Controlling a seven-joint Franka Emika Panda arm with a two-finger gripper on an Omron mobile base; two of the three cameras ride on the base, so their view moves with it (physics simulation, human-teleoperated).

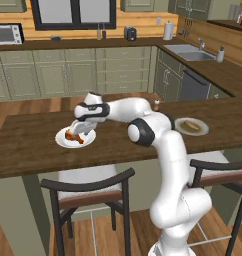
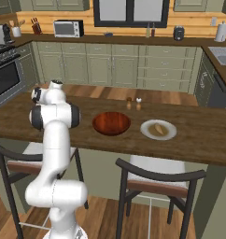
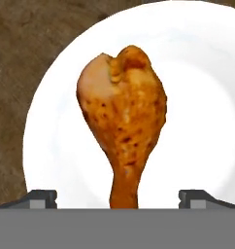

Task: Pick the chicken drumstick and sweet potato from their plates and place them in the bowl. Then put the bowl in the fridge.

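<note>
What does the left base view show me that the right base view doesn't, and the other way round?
Left base view: the end effector, lowered over a round white plate that carries the glossy orange-brown chicken drumstick.

Right base view: the round, shallow reddish-brown wooden bowl on the counter, and a dark oven at the left.

Shared: the long dark wooden counter and a second white plate holding the pale tan sweet potato.

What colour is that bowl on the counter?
The bowl is glossy reddish-brown, wood-like; clearest in the right base view.
</note>
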